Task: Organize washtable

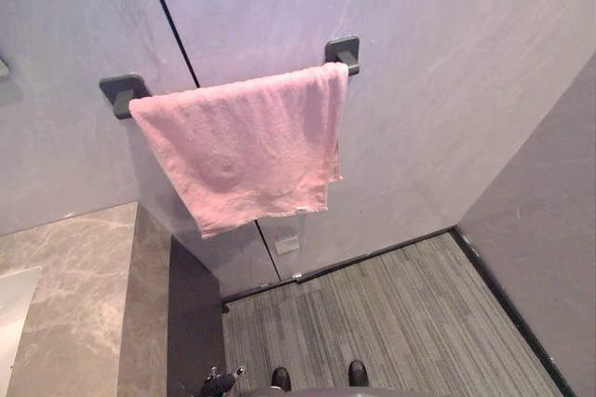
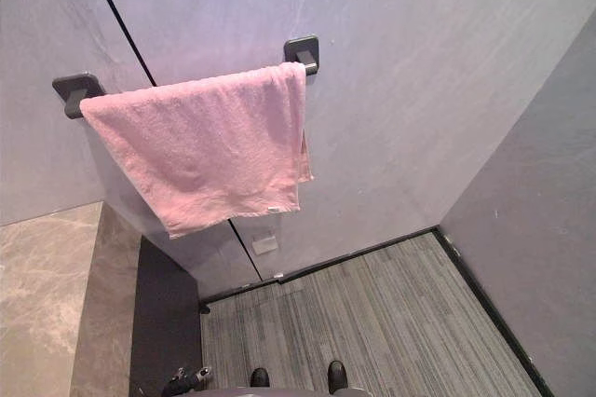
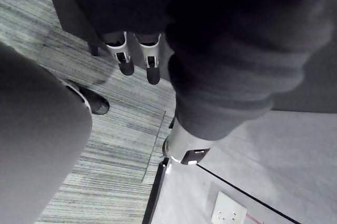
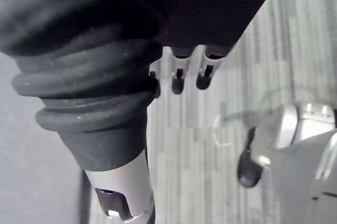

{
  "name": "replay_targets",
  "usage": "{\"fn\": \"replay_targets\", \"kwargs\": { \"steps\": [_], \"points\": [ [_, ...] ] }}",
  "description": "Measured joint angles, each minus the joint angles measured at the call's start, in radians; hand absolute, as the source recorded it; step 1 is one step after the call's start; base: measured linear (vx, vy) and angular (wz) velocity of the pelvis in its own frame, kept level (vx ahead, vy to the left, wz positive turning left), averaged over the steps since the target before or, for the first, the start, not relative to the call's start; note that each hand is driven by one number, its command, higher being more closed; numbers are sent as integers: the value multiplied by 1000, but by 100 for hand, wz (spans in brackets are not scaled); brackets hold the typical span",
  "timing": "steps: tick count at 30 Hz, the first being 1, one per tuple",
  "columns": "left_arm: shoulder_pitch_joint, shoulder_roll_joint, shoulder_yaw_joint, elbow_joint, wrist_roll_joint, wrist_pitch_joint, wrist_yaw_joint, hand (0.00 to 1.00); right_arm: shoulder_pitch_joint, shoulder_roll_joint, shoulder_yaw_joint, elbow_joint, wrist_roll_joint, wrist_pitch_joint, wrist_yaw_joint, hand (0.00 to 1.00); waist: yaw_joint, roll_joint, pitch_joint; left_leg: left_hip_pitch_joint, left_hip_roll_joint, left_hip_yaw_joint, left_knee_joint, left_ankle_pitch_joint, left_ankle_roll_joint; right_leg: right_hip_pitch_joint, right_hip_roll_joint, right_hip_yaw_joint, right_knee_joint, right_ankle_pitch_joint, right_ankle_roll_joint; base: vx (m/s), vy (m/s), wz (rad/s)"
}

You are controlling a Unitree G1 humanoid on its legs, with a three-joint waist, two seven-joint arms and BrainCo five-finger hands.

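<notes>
From the head, a pink towel hangs spread between two dark brackets on the grey wall. Its lower edge slants, with the lowest corner towards the robot's left. A small white socket sits on the wall just under the towel. The marble bench lies at lower left, its dark side dropping to the striped floor. At the bottom edge the left hand hangs low beside that dark side, well below the towel and apart from it.

In the left wrist view, the left hand's fingers point down at the floor, relaxed and uncurled. The thumb stands apart from them and nothing lies between. The hand touches nothing, and the socket shows low on the wall nearby.

In the right wrist view, the right hand hangs over the floor. Its fingers are loose and straight, its thumb is off to one side, and it is empty and touches nothing.
</notes>
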Motion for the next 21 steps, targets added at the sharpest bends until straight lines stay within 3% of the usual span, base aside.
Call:
{"fn": "replay_targets", "kwargs": {
  "steps": [5,8,9,10,11,12,13,14,15,17,20,21],
  "points": [
    [-2,7,28,12,92,2,12,0,-1,-14,78,0,-128,24,29,0,-21,-10,-2,2,1,44,-4,-3,4,-20,2,38,1,2,3,-19,23,-29],
    [-5,37,7,12,141,3,10,0,-10,-19,123,-5,-191,28,42,0,-17,-35,18,-4,9,108,1,-5,7,-77,11,81,63,3,18,-16,17,-60],
    [-10,54,-15,12,147,10,9,0,-12,-16,140,-16,-201,33,41,0,-18,-42,32,-15,13,122,2,-5,7,-111,12,75,115,-24,53,-54,9,-34],
    [-19,65,-16,11,147,14,10,0,-14,-13,147,-22,-202,35,40,0,-17,-47,42,-16,15,126,9,-10,15,-135,11,69,168,-52,64,-62,3,-21],
    [-23,67,-15,11,147,17,10,0,-15,-12,147,-22,-203,35,40,0,-16,-46,49,-17,20,124,11,-14,20,-140,11,59,191,-68,68,-37,-2,0],
    [-25,65,-8,10,146,17,11,0,-16,-13,149,-21,-203,36,40,0,-15,-37,57,-20,30,112,10,-14,22,-187,9,22,338,-132,27,-4,-6,24],
    [-25,66,-7,9,146,18,11,0,-16,-13,155,-21,-205,37,39,0,-16,-40,56,-21,33,97,12,-14,22,-206,2,3,454,-170,15,36,-36,72],
    [-24,67,-5,6,144,18,11,0,6,-10,160,-15,-211,38,38,0,-16,-45,54,-20,32,56,19,-13,22,-200,-30,-21,624,-242,32,70,-79,114],
    [-23,68,-2,6,135,19,11,0,14,-10,160,-2,-226,39,37,0,-16,-50,51,-20,27,10,25,-6,22,-161,-65,-32,678,-275,53,74,-111,116],
    [-24,69,6,9,124,21,12,0,5,-19,182,19,-254,41,36,0,-12,-68,40,-35,22,-31,27,7,2,-129,-70,-36,641,-301,65,46,-187,80],
    [-33,55,-8,22,77,24,11,0,-65,-65,235,19,-295,41,32,0,22,-33,29,-90,53,-62,61,32,-26,-76,-34,-38,481,-305,61,32,-130,31],
    [-44,61,-26,29,67,25,11,0,-95,-75,263,19,-303,40,31,0,34,-31,30,-114,67,-75,76,38,-35,-45,-29,-49,404,-307,53,-13,-118,30]
  ]
}}
